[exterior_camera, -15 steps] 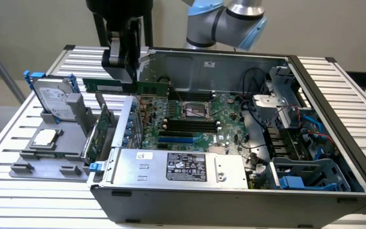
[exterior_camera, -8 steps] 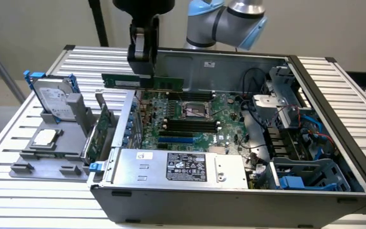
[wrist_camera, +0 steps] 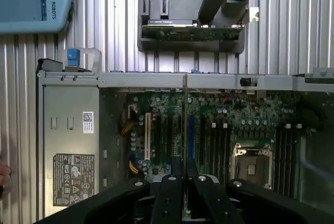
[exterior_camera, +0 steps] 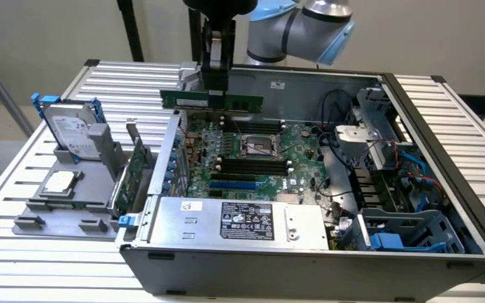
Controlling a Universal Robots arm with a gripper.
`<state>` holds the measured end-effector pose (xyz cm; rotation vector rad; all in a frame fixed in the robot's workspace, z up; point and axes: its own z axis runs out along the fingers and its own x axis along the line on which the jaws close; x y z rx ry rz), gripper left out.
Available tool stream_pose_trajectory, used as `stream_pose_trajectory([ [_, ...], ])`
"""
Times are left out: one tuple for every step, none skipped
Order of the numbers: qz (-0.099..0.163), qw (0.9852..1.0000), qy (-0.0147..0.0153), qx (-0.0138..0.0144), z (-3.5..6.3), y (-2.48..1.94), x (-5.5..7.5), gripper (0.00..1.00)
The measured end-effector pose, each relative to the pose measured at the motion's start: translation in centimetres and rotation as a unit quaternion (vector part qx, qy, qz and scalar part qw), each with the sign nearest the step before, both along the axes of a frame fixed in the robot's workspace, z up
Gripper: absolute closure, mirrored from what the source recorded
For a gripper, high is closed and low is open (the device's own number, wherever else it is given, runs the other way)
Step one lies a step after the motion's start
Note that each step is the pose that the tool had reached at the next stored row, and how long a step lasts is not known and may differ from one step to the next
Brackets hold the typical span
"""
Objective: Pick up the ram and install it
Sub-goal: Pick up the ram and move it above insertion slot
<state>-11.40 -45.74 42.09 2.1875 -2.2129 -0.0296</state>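
Observation:
The ram (exterior_camera: pixel 211 101) is a long, thin green stick with black chips, held level in the air above the back left part of the open computer case (exterior_camera: pixel 444 113). My gripper (exterior_camera: pixel 215 95) comes down from above and is shut on the stick's upper edge near its middle. In the wrist view the ram (wrist_camera: pixel 185 114) appears edge-on as a thin line running out from my gripper (wrist_camera: pixel 185 167) over the motherboard (wrist_camera: pixel 240 119). The black memory slots (exterior_camera: pixel 247 167) lie below it, beside the CPU socket (exterior_camera: pixel 259 146).
A hard drive in a blue caddy (exterior_camera: pixel 68 129) and a green expansion card (exterior_camera: pixel 129 177) stand in a grey fixture (exterior_camera: pixel 57 211) at the exterior view's left. The power supply (exterior_camera: pixel 234 221) fills the case's near side. Cables and drive cages (exterior_camera: pixel 394 158) crowd its right side.

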Motion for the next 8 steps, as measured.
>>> stream_pose_trajectory([
  [0.000, 1.0000, 0.0000, 0.0000, -0.07, 0.31, 0.3, 0.86],
  [0.000, 1.0000, 0.0000, 0.0000, -0.15, 0.61, 0.6, 0.86],
  [0.000, 1.0000, 0.0000, -0.0002, -0.22, 0.92, 0.9, 0.86],
  [0.000, 1.0000, 0.0000, -0.0001, -0.31, 1.23, 1.2, 0.86],
  [0.000, 1.0000, 0.0000, -0.0002, -0.41, 1.55, 1.6, 0.86],
  [0.000, 1.0000, 0.0000, -0.0002, -0.50, 1.87, 1.9, 0.86],
  [0.000, 1.0000, 0.0000, -0.0002, -0.61, 2.18, 2.2, 0.86],
  [0.000, 1.0000, 0.0000, -0.0002, -0.71, 2.49, 2.6, 0.86],
])
